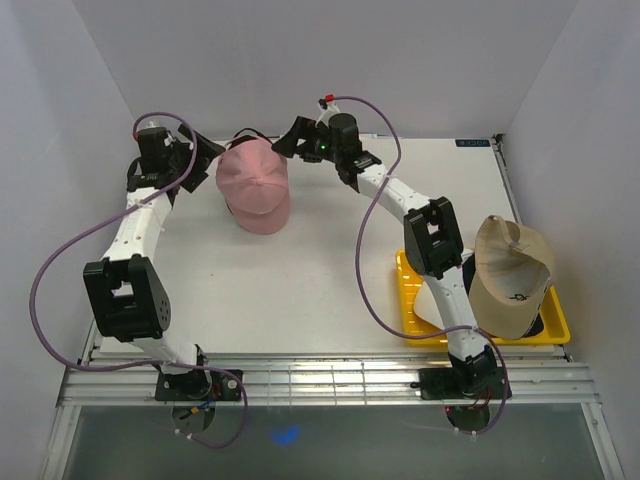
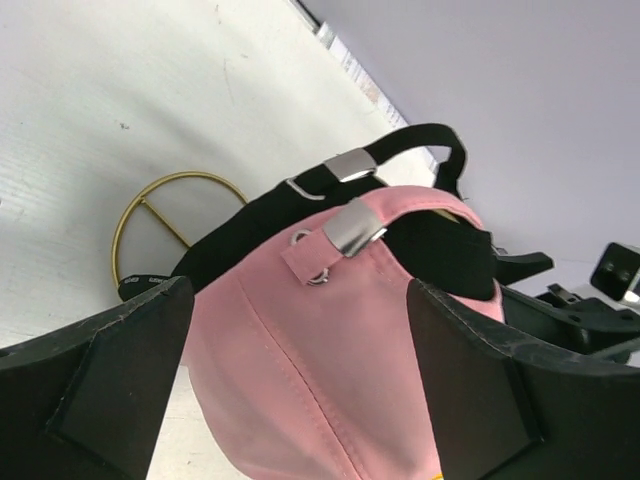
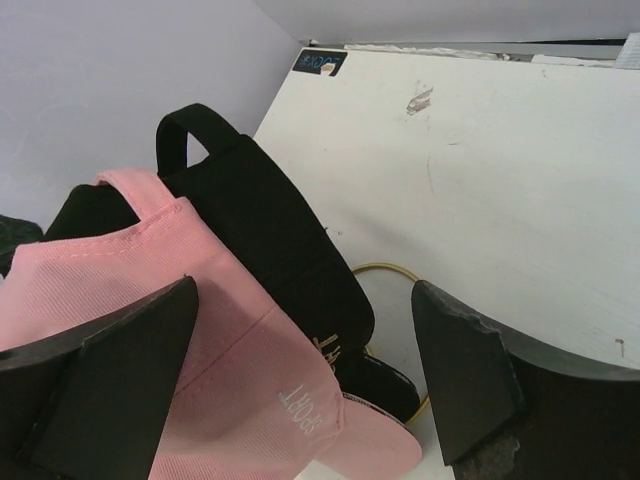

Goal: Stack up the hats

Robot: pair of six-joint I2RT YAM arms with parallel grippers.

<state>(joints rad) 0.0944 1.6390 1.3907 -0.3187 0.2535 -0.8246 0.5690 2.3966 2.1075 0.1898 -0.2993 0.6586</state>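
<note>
A pink hat point(image 1: 255, 182) sits on top of a black hat point(image 2: 250, 235) at the back of the table, its brim toward the near side. My left gripper point(image 1: 207, 152) is open just left of the stack. In the left wrist view the pink hat point(image 2: 300, 350) fills the space between the fingers point(image 2: 110, 375). My right gripper point(image 1: 284, 140) is open at the stack's back right, with the pink hat point(image 3: 150, 290) and the black hat point(image 3: 270, 250) in front of its jaws. A tan hat point(image 1: 512, 272) rests at the right.
A gold wire stand point(image 2: 150, 215) lies under the stack, its ring also showing as the gold stand point(image 3: 385, 270). A yellow tray point(image 1: 412, 300) sits under the tan hat by the right arm's base. Walls close in on three sides.
</note>
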